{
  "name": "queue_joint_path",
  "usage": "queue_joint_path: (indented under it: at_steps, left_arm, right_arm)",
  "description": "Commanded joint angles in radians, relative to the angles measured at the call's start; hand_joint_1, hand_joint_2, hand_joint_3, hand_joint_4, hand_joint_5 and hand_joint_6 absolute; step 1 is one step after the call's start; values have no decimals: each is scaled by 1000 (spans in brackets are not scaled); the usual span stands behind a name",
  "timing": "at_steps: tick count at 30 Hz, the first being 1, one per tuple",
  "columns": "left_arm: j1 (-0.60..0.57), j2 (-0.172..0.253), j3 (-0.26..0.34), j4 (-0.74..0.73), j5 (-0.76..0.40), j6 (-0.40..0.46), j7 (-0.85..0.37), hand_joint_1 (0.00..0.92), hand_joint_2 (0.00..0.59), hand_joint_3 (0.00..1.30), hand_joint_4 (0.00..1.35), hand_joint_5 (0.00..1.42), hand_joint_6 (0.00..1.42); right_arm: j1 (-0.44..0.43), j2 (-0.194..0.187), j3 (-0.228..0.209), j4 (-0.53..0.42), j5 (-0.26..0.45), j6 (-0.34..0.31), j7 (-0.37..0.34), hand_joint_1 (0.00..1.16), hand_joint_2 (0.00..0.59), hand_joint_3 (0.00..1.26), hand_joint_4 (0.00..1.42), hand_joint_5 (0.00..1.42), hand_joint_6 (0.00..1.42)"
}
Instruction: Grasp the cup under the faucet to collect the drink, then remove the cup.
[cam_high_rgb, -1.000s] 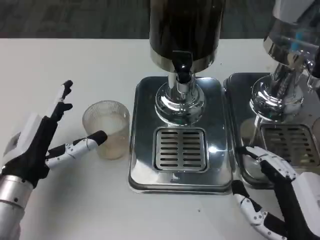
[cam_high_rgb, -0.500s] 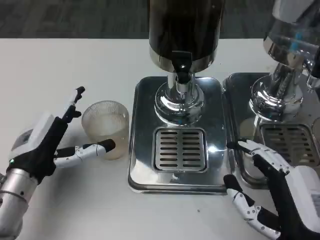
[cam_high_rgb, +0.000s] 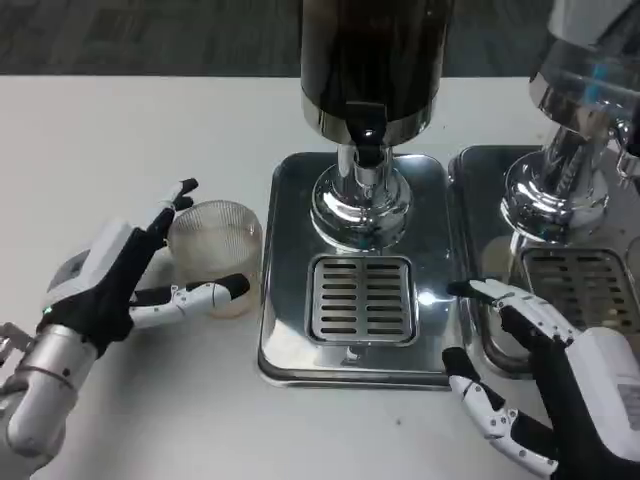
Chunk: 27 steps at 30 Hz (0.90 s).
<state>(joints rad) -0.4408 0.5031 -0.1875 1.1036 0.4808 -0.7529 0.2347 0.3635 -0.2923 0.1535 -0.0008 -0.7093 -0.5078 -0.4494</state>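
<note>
A clear ribbed plastic cup (cam_high_rgb: 218, 250) stands upright on the white table, just left of the steel drip tray (cam_high_rgb: 355, 345). My left hand (cam_high_rgb: 125, 280) is around it from the left, one finger behind the cup's rim and one across its front near the base; the fingers lie at the cup's wall without lifting it. The dark drink dispenser (cam_high_rgb: 372, 60) has its black faucet (cam_high_rgb: 364, 135) over the slotted grate (cam_high_rgb: 360, 297). My right hand (cam_high_rgb: 560, 385) hovers open at the tray's front right corner, holding nothing.
A second steel dispenser (cam_high_rgb: 580, 120) with its own drip tray (cam_high_rgb: 480, 200) stands at the right, close to my right hand. Bare white table lies in front of and to the left of the cup.
My left hand has moved right and closed in around the cup. My right hand has shifted only slightly left at the tray's corner. The cup has stayed put.
</note>
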Motion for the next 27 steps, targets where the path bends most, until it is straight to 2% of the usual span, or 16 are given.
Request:
queue_joint_path:
  at_steps: [1,9,17,24,27]
  left_arm:
    - [-33,-21,-22,28,-2,-25,-15,330,52,79,123,277,301]
    - [-60,-43,-51,51,9,0,-10,352,80,159,217,363,381]
    - [-46,-48,-60,41,19,20,76,360,112,313,396,569,647]
    - [-29,-41,-63,36,19,20,137,335,131,381,482,656,738]
    - [-20,-36,-62,32,22,16,171,331,139,425,533,717,832]
  right_arm:
    - [0,-7,-1,-8,16,-5,11,352,405,326,257,246,422]
    - [4,-8,-6,-12,32,-3,24,352,405,332,257,246,422]
    - [6,-10,-12,-10,40,-6,24,359,400,334,257,246,423]
    - [-2,-13,-13,10,44,-16,18,365,398,328,257,247,424]
    - [-7,-13,-12,18,48,-21,16,367,398,327,257,250,425]
